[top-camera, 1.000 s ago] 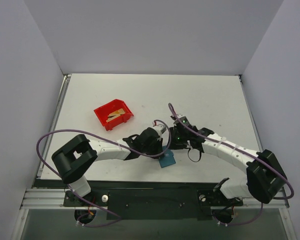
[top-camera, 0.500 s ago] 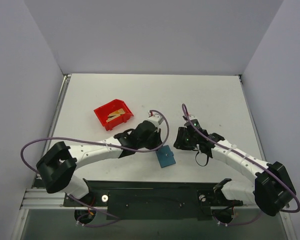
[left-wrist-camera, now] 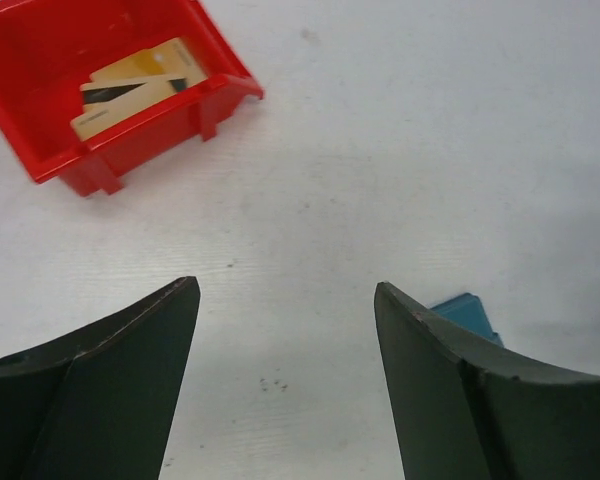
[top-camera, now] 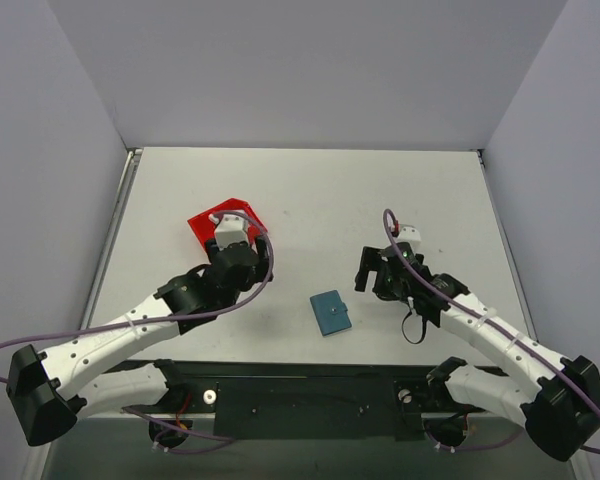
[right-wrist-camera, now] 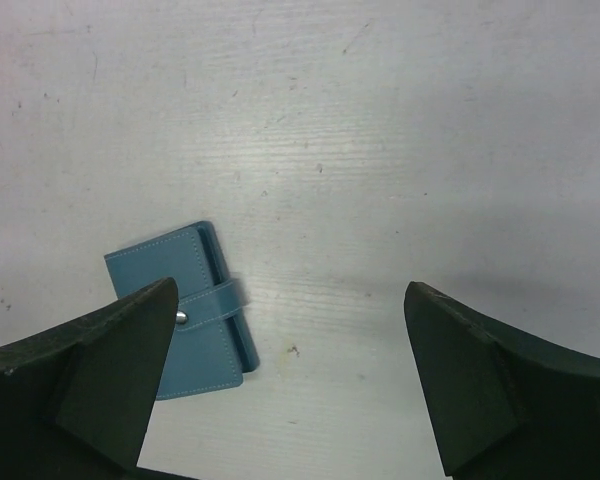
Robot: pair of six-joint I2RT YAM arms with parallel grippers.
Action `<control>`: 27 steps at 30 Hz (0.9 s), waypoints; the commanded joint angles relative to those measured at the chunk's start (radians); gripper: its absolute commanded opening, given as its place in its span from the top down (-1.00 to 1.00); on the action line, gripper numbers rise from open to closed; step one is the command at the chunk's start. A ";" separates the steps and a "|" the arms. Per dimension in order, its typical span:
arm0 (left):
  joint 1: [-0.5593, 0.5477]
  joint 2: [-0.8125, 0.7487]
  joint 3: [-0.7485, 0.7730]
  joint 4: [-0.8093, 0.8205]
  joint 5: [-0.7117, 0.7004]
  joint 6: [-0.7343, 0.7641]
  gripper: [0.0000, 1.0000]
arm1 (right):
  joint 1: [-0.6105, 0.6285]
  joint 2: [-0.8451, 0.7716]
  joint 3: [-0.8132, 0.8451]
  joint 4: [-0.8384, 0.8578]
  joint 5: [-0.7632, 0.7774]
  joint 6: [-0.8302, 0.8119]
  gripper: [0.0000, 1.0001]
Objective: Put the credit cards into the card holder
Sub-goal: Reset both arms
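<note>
The teal card holder (top-camera: 331,312) lies flat on the table with its snap tab across it, between the two arms and touched by neither. In the right wrist view the card holder (right-wrist-camera: 202,290) lies at the lower left, partly behind my left finger. My right gripper (right-wrist-camera: 290,288) is open over bare table, with nothing in it. My left gripper (left-wrist-camera: 285,285) is open and empty too, hovering just short of the red bin (left-wrist-camera: 40,160). Gold-tan credit cards (left-wrist-camera: 140,82) with dark stripes lie inside that bin. A corner of the card holder (left-wrist-camera: 468,308) peeks past my right finger.
In the top view the red bin (top-camera: 202,224) is partly hidden under my left wrist. Grey walls stand around the white table (top-camera: 310,190) at the back and on both sides. Purple cables loop off both arms.
Both grippers have opened and drawn away from the card holder, which now lies alone on the table. The left arm swung left to the red bin; the right arm backed off to the right.
</note>
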 commanded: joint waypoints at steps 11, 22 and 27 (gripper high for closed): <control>0.056 -0.095 -0.157 -0.208 -0.194 -0.204 -0.72 | -0.004 -0.255 -0.090 0.018 0.259 0.069 -0.84; 0.059 -0.191 -0.194 -0.196 -0.217 -0.199 -0.73 | -0.004 -0.269 -0.159 0.169 0.212 0.011 -0.96; 0.065 -0.204 -0.192 -0.195 -0.217 -0.187 -0.73 | 0.002 -0.297 -0.229 0.300 0.224 -0.049 -1.00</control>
